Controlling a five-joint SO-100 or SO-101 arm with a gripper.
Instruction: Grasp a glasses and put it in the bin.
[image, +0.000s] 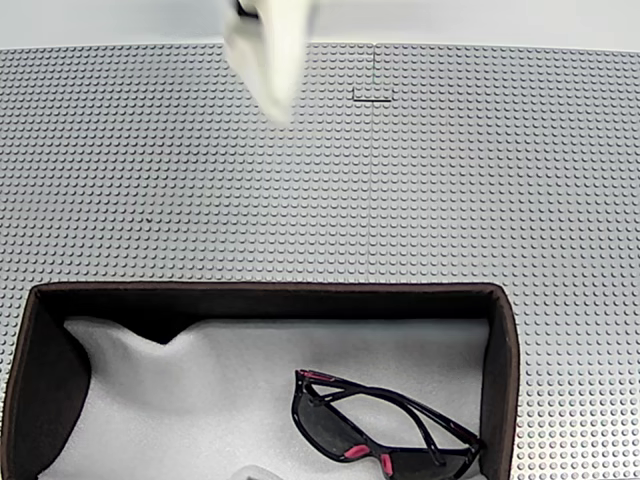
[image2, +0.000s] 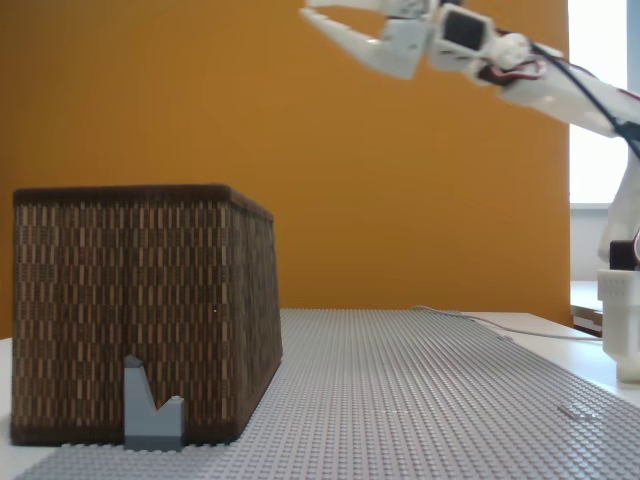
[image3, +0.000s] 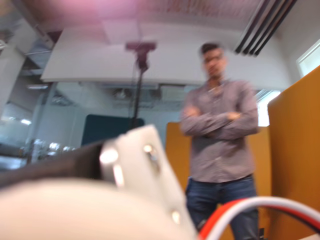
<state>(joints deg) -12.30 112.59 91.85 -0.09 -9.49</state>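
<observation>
The glasses (image: 385, 425), black-framed with dark lenses and pink-red accents, lie on the white lining in the right part of the bin (image: 260, 292), seen in a fixed view. The bin's dark woven wall (image2: 140, 310) stands at the left of the other fixed view, and the glasses are hidden behind it. My gripper (image2: 310, 14) hangs high in the air, above and well to the right of the bin, open with nothing between its fingers. From above it is a white blur (image: 268, 85) over the far side of the mat.
The grey studded baseplate (image: 450, 200) stretches beyond the bin. A small grey brick piece (image2: 152, 405) stands against the bin's front corner. My arm's base (image2: 625, 320) and a cable (image2: 480, 322) are at the right. A person (image3: 217, 135) stands with arms crossed.
</observation>
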